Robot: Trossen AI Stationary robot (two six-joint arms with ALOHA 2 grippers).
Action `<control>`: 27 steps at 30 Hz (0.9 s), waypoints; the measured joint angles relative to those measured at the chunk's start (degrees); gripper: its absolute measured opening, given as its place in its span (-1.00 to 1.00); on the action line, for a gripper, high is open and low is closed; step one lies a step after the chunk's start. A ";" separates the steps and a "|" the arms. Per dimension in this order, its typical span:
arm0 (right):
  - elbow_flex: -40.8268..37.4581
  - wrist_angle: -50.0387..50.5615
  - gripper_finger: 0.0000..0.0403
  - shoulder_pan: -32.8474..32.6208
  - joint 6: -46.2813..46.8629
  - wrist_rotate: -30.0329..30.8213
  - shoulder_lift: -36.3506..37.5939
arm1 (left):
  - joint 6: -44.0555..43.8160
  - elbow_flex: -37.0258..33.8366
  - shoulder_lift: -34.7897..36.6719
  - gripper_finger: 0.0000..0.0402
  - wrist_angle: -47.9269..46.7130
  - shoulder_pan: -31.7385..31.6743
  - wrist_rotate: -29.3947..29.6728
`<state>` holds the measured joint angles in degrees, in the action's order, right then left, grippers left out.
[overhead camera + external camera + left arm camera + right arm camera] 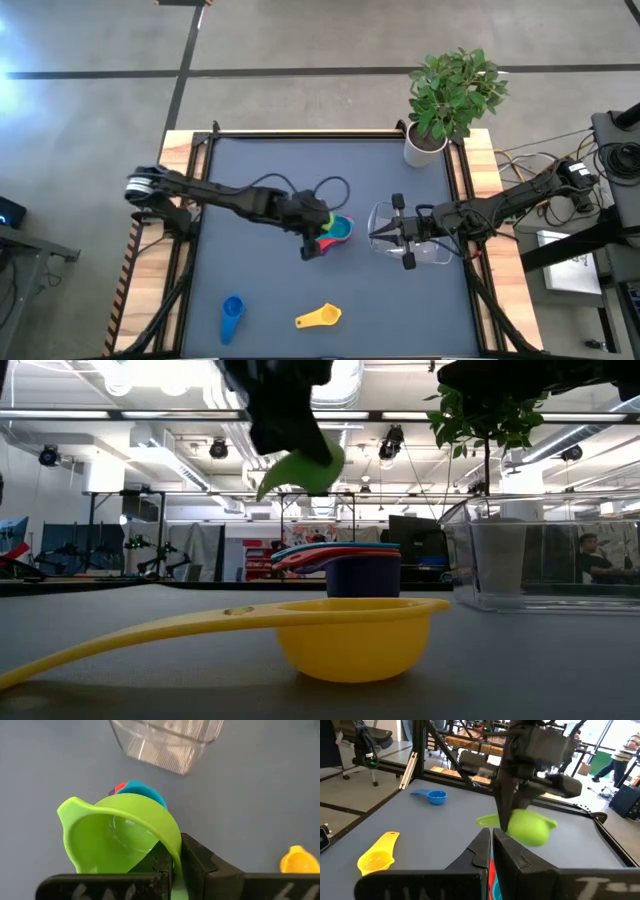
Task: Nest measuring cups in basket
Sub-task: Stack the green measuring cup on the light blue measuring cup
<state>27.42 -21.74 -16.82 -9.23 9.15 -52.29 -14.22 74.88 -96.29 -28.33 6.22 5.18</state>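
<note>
Two dark arms reach over a smooth grey table (260, 290). Right of centre in the high view sits the clear, round-cornered plastic basket (440, 250), with the right gripper (402, 232) over it, fingers pressed together on nothing. The left gripper (318, 238) is clamped on the glossy green cup (120, 837), above a stack of cups (335, 560). The yellow cup (320, 318) and blue cup (232, 318) lie at lower left.

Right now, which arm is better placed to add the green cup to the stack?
Left. The left gripper already holds the green cup above the stacked cups; the right gripper is shut by the basket.
</note>
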 joint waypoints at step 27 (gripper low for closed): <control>0.00 0.04 -0.96 -0.02 0.02 0.00 0.00 | 10.17 12.47 -13.63 -0.36 -7.33 0.07 1.32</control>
<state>27.42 -21.69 -16.84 -9.21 9.15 -52.29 -4.06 87.35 -109.93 -35.66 6.28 6.51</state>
